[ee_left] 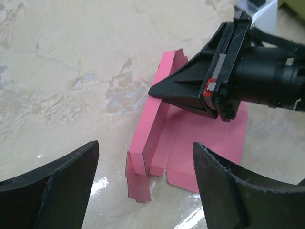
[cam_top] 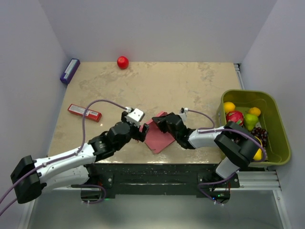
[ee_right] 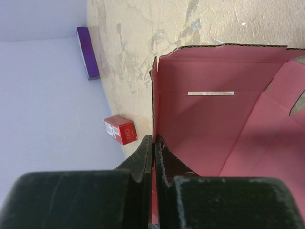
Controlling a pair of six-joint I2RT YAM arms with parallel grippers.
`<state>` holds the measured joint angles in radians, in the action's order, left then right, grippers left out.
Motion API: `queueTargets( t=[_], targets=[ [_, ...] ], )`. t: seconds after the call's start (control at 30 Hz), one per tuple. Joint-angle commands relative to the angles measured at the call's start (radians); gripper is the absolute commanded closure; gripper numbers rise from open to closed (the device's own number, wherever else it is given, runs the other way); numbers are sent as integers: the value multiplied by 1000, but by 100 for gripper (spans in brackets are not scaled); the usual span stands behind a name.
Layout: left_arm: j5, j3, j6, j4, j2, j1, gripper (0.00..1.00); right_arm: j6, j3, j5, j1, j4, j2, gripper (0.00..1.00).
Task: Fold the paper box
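Observation:
The pink paper box (cam_top: 161, 137) lies partly folded near the table's front middle, its base flat and its left side wall raised. My right gripper (ee_right: 154, 141) is shut on that raised wall, one finger on each face of the card; in the left wrist view the right gripper (ee_left: 155, 90) pinches the wall's top edge. A slot shows in the paper box's (ee_right: 214, 129) far panel. My left gripper (ee_left: 145, 191) hangs open just short of the paper box's (ee_left: 200, 148) near corner and folded tab, with nothing between its fingers (ee_left: 57, 181). From above, the left gripper (cam_top: 142, 133) sits at the sheet's left edge.
A narrow red packet (cam_top: 85, 112) lies at the left, also seen as the red packet (ee_right: 120, 130) from the right wrist. A purple box (cam_top: 69, 71) sits at the far left corner, a red ball (cam_top: 123, 62) at the back. A green bin (cam_top: 280, 133) of fruit stands at the right.

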<state>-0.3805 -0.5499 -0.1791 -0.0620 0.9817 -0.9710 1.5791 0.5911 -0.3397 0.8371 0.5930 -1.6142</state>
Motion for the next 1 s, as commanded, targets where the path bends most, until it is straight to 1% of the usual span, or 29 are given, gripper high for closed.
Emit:
queueTargets(
  t=[0.0,0.03,0.07,0.1,0.13,0.2,0.33,0.4,0.5,0.6,0.73,0.77,0.83,0.97],
  targets=[
    [-34,67,-220,37,-100,31,13,-4,-34,-24,-4,-4,22,100],
    [-43,80,-262,48,-116,49,12,-5,-37,-27,-3,-4,28,100],
    [-38,102,-308,97,-144,76,10,-7,-43,-25,-3,-2,31,100],
    [-19,113,-377,112,-156,147,9,-7,-47,-28,-3,-1,39,100],
    [24,126,-401,129,-173,182,8,-10,-50,-28,-3,-1,42,100],
    [45,163,-431,130,-173,234,8,-13,-53,-25,-4,1,48,100],
    [37,186,-471,139,-86,241,9,-25,-54,-21,-3,5,56,100],
    [38,200,-479,116,-74,241,9,-27,-56,-22,-4,7,56,100],
    [80,225,-454,18,-58,241,11,-31,-66,-22,-3,17,53,100],
    [135,226,-428,-44,-3,239,13,-27,-80,-19,-4,37,48,100],
    [212,232,-419,-171,73,233,18,-33,-83,-28,-3,44,45,100],
    [215,228,-421,-186,84,230,21,-36,-85,-27,-3,45,45,100],
    [218,222,-424,-215,110,223,22,-36,-88,-30,-3,47,46,100],
    [212,219,-433,-260,143,177,24,-36,-102,-38,-3,47,54,100]
  ],
)
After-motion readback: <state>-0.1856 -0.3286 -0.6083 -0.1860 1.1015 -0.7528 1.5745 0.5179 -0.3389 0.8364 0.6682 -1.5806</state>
